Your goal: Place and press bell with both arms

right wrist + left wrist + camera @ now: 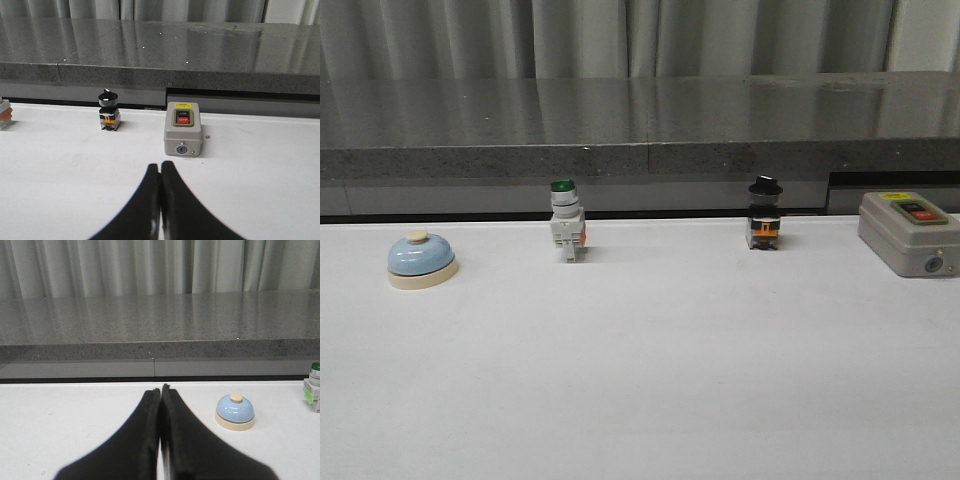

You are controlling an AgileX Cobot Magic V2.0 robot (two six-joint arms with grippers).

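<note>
The bell (421, 261) is sitting upright on the white surface (650, 380) at the far left of the front view, its light-blue dome resting on a cream base with the cream button on top; nothing is touching it. To its right, well apart, a green-capped switch (566, 221) is standing near the back edge of the surface; further right a black-capped switch (764, 213) is standing in the same row; at the far right a grey switch box (909, 232) with a red and a black button is lying flat. Behind the row a dark stone ledge (640, 115) is running across, with grey curtains (620, 38) hanging beyond it.

No arm is showing in the front view. In the left wrist view the left gripper (161, 390) is hovering over the surface with its jaws pressed together and holding nothing; the bell (235, 411) is sitting near the tips, off to one side and apart from them. In the right wrist view the right gripper (160, 166) is likewise showing its jaws closed tip to tip and empty; the grey switch box (183, 128) is lying just beyond the tips, with the black-capped switch (109, 111) beside it.
</note>
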